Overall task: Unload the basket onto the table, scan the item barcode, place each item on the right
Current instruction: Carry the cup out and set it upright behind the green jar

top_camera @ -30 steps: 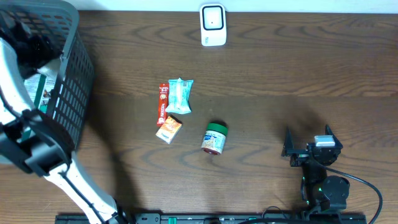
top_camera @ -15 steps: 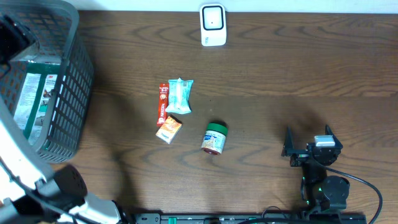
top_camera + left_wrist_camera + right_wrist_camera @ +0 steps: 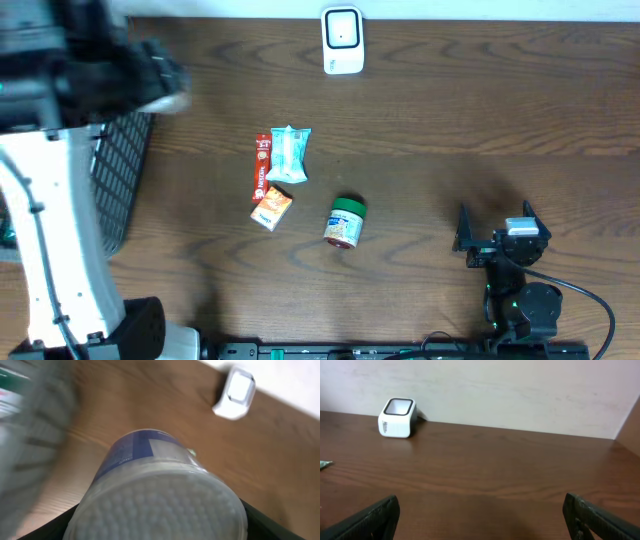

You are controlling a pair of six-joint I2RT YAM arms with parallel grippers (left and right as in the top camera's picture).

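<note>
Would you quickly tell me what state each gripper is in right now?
The left gripper is closed on a plastic jar with a blue label.
The right gripper is open and empty.

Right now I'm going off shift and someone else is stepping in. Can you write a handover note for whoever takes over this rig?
Left tool: shut on a blue-labelled tub, held above the table by the basket.
Right tool: open, empty, at the near right.
Scanner: at the middle of the far edge.
Done: the tub is gripped.
Left: carry the tub to the scanner and show its barcode. No barcode is visible in these views.
</note>
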